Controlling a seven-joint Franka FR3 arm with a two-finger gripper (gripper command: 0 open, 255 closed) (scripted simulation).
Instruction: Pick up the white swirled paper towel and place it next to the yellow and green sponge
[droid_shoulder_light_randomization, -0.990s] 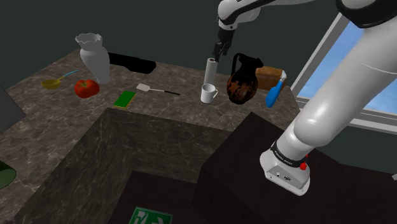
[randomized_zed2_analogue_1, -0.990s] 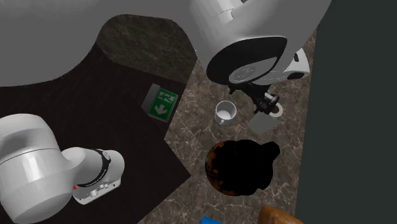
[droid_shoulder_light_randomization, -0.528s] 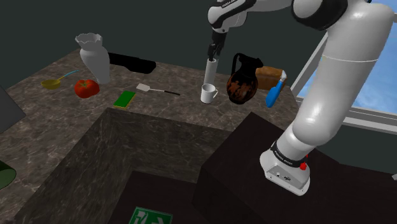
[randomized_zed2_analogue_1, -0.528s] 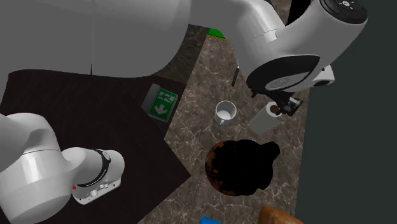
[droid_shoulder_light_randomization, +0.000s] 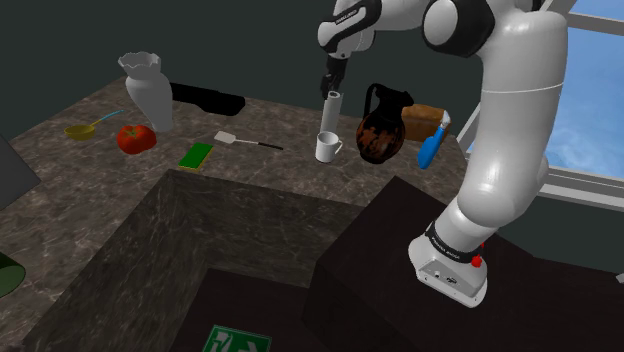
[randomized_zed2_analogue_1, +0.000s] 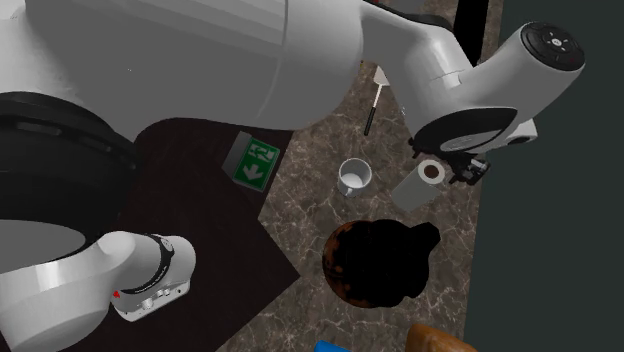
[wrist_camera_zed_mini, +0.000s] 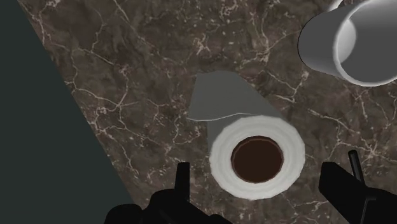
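Note:
The white paper towel roll (droid_shoulder_light_randomization: 331, 108) stands upright on the dark marble counter, just behind a white mug (droid_shoulder_light_randomization: 328, 147). My gripper (droid_shoulder_light_randomization: 325, 82) hangs right above the roll's top. In the wrist view I look down on the roll (wrist_camera_zed_mini: 256, 156) and its brown core, with the open fingers (wrist_camera_zed_mini: 182, 182) apart on either side and not touching it. From the second exterior view, the roll (randomized_zed2_analogue_1: 420, 181) sits beside the hand (randomized_zed2_analogue_1: 466, 170). The green and yellow sponge (droid_shoulder_light_randomization: 197, 155) lies flat toward the shoulder view's left.
A dark jug (droid_shoulder_light_randomization: 382, 125), bread (droid_shoulder_light_randomization: 422, 122) and a blue brush (droid_shoulder_light_randomization: 432, 148) crowd the roll's right. A spatula (droid_shoulder_light_randomization: 248, 143) lies between mug and sponge. Further left are a tomato (droid_shoulder_light_randomization: 136, 138), white vase (droid_shoulder_light_randomization: 146, 92) and yellow spoon (droid_shoulder_light_randomization: 85, 128). The dark wall runs close behind the roll.
The gripper has shifted slightly toward the shoulder view's left and now sits over the roll's top, while the arm's upper links swung over. The roll has not moved.

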